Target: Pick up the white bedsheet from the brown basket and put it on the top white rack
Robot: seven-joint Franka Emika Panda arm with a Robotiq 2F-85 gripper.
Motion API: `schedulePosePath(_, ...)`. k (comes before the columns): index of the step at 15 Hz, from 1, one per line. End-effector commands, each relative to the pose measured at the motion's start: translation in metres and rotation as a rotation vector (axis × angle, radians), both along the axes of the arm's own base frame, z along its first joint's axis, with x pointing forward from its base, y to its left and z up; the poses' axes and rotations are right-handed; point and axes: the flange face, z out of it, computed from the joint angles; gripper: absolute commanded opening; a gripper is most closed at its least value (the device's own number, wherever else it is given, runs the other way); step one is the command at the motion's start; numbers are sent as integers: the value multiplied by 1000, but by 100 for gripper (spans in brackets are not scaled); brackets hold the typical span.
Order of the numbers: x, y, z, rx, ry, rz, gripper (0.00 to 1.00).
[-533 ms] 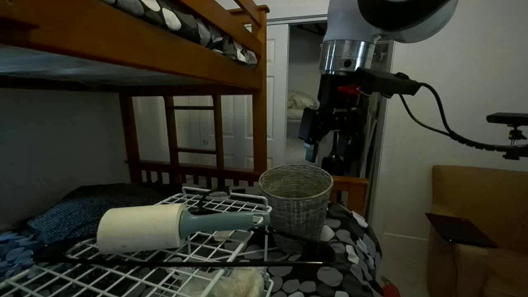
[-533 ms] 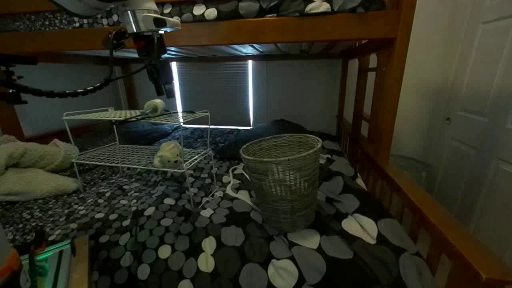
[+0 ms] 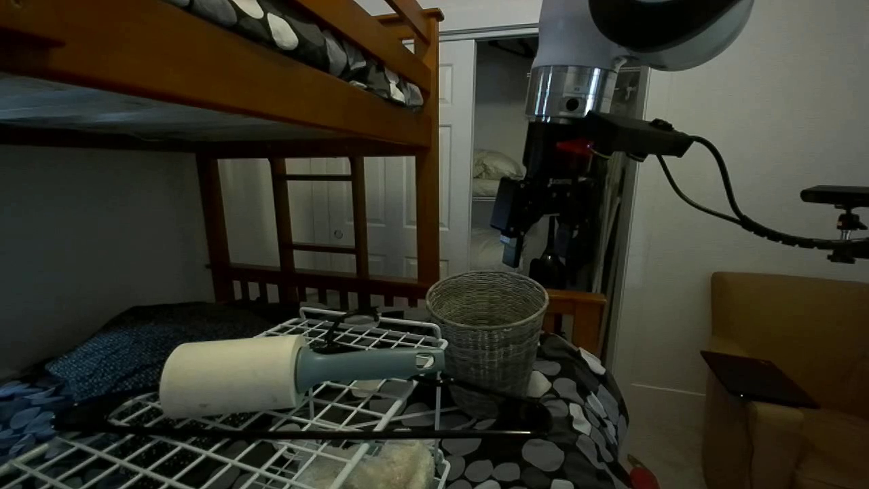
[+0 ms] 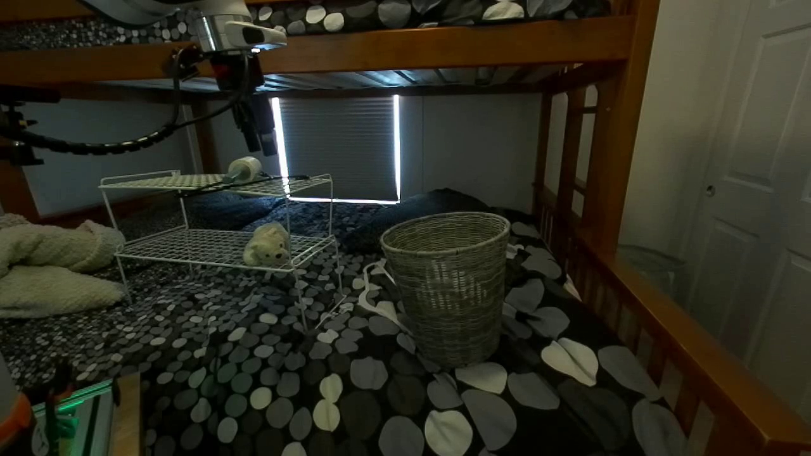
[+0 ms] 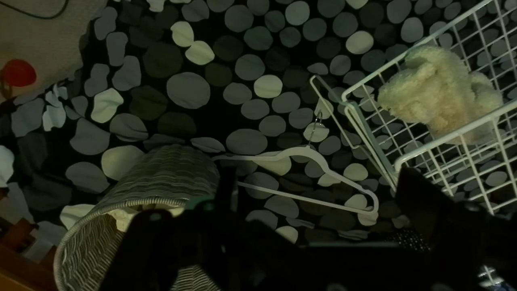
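Observation:
The woven grey-brown basket (image 4: 443, 297) stands upright on the bed; it also shows in an exterior view (image 3: 492, 353) and the wrist view (image 5: 165, 173). A pale cloth (image 5: 122, 218), likely the white bedsheet, shows inside the basket in the wrist view, partly hidden by a gripper finger. Neither exterior view shows it. The white two-tier wire rack (image 4: 196, 183) stands beside the basket; its top edge shows in the wrist view (image 5: 456, 134). My gripper (image 3: 543, 252) is open and empty, above the bed between basket and rack in the wrist view (image 5: 319, 182).
A lint roller (image 3: 231, 377) and a black hanger (image 3: 326, 433) lie on the top rack. A cream plush toy (image 4: 268, 246) sits on the lower shelf. A white hanger (image 5: 305, 152) lies beside the basket. The bunk's wooden rail (image 4: 443, 47) runs overhead.

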Motion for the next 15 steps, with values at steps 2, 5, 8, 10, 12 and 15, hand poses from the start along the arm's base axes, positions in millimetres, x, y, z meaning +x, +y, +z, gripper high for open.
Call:
schedulePosePath(2, 0, 0, 0, 0, 0, 0, 100)
schedulePosePath(5, 12, -13, -5, -1, 7, -50, 100)
schedulePosePath(8, 29, -35, -19, 19, 38, -104, 100)
schedulePosePath(10, 46, -53, -32, 28, 58, -146, 100)
schedulePosePath(12, 65, -69, -44, 38, 66, -177, 100)
schedulePosePath(15, 97, -90, -58, 37, 61, -205, 100)
